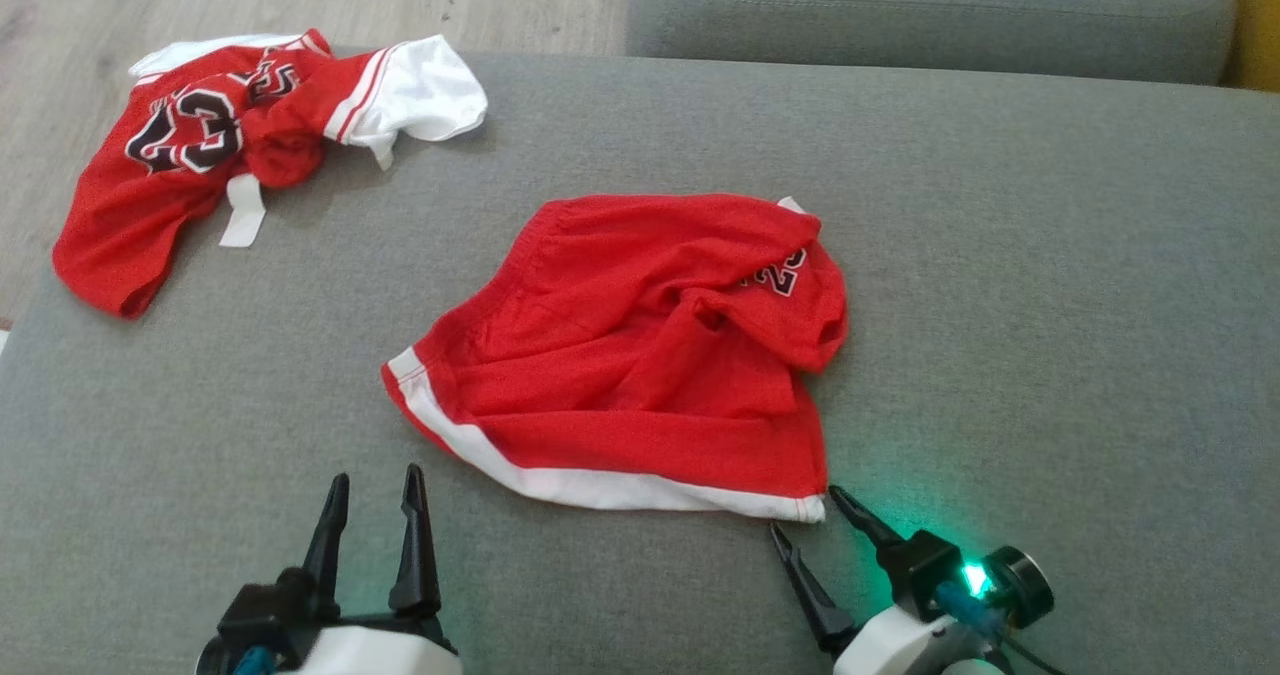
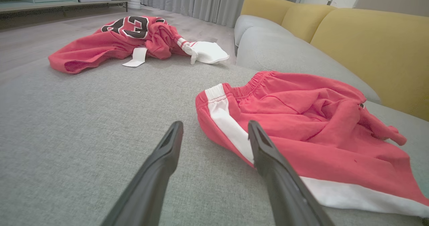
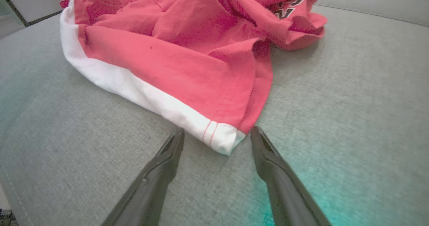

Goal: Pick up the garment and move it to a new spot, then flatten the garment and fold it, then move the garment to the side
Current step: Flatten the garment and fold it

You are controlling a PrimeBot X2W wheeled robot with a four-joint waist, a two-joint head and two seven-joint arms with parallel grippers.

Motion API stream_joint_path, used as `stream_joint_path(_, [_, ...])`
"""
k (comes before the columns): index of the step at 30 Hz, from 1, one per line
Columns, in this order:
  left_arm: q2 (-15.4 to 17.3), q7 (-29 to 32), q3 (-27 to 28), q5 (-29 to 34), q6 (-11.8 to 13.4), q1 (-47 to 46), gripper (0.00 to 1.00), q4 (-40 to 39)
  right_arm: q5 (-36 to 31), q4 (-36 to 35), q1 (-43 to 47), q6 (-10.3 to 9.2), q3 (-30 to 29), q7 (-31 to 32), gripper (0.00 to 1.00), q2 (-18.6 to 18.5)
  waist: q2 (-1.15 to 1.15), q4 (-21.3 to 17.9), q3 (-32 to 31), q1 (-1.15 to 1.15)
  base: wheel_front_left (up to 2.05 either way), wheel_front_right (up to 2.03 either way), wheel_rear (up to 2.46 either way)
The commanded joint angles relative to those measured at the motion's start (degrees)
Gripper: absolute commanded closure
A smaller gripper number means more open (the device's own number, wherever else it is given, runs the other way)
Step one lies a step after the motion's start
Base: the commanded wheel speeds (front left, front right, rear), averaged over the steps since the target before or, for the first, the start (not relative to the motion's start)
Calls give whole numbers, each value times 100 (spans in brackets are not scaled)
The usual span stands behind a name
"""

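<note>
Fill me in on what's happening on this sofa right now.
A two-armed robot is working on a pair of red shorts that lie crumpled on a grey sofa cushion. Its right hand is open, with its fingers on either side of the shorts' near white-hemmed corner, not closed on it. Its left hand is also open, short of the hem and holding nothing. A red jersey lies bunched at the cushion's far left edge. No folding is done yet.
</note>
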Motion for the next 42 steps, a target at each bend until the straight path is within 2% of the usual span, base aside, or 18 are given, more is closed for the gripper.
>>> stream_joint_path(1, [32, -44, 141, -18, 10, -217, 0, -139, -34, -42, -213, 43, 173, -63, 0, -19, 0, 59, 19, -1, 0, 0, 0])
stream_joint_path(12, [33, -46, 178, -39, 25, -171, 0, -111, -11, 187, -397, 43, 448, -63, 0, -19, 0, 126, -15, -1, 0, 0, 0])
stream_joint_path(14, [33, -46, 187, -38, 28, -161, 0, -130, 13, 126, -398, 43, 457, -63, 8, -19, 0, 114, -8, -1, 0, 0, 0])
stream_joint_path(15, [33, -46, 190, -38, 28, -158, 0, -140, 7, 86, -395, 43, 442, -63, 7, -19, 0, 109, -3, -1, 0, 0, 0])
stream_joint_path(17, [32, -46, 192, -36, 28, -153, 0, -155, -2, -4, -374, 43, 402, -63, 0, -19, 0, 95, 8, -1, 0, 0, 0])
stream_joint_path(26, [27, -46, 179, -39, 40, -162, 0, -181, -71, -314, -282, 43, 299, -63, 0, -19, 0, 49, 54, -1, 0, 0, 0])
stream_joint_path(27, [27, -46, 181, -40, 38, -168, 0, -175, -76, -321, -277, 43, 302, -63, 2, -19, 0, 49, 60, -1, 0, 0, 0])
stream_joint_path(29, [27, -46, 187, -40, 33, -183, 0, -160, -79, -318, -279, 43, 307, -63, 19, -19, 0, 53, 71, -1, 0, 0, 0])
stream_joint_path(30, [27, -46, 189, -38, 32, -190, 0, -153, -81, -314, -284, 43, 307, -63, 29, -19, 0, 56, 76, -1, 0, 0, 0])
stream_joint_path(31, [26, -46, 192, -37, 31, -197, 0, -147, -82, -313, -291, 43, 305, -63, 45, -19, 0, 58, 80, -1, 0, 0, 0])
stream_joint_path(33, [25, -47, 202, -34, 38, -209, 0, -140, -80, -334, -315, 43, 289, -63, 64, -19, 0, 60, 97, -1, 0, 0, 0])
stream_joint_path(36, [24, -47, 217, -35, 45, -215, 0, -146, -100, -414, -337, 43, 239, -63, 79, -19, 0, 48, 114, -1, 0, 0, 0])
stream_joint_path(37, [23, -47, 224, -36, 43, -219, 0, -145, -101, -431, -339, 43, 228, -63, 92, -19, 0, 41, 119, -1, 0, 0, 0])
stream_joint_path(39, [35, -47, 229, -36, 20, -244, 0, -133, -97, -473, -346, 43, 191, -63, 100, -19, 0, 24, 129, -1, 0, 0, 0])
stream_joint_path(42, [107, -43, 203, 10, -2, -376, 0, -105, -116, -503, -356, 43, 78, -63, 100, -19, 0, 12, 145, -1, 0, 0, 0])
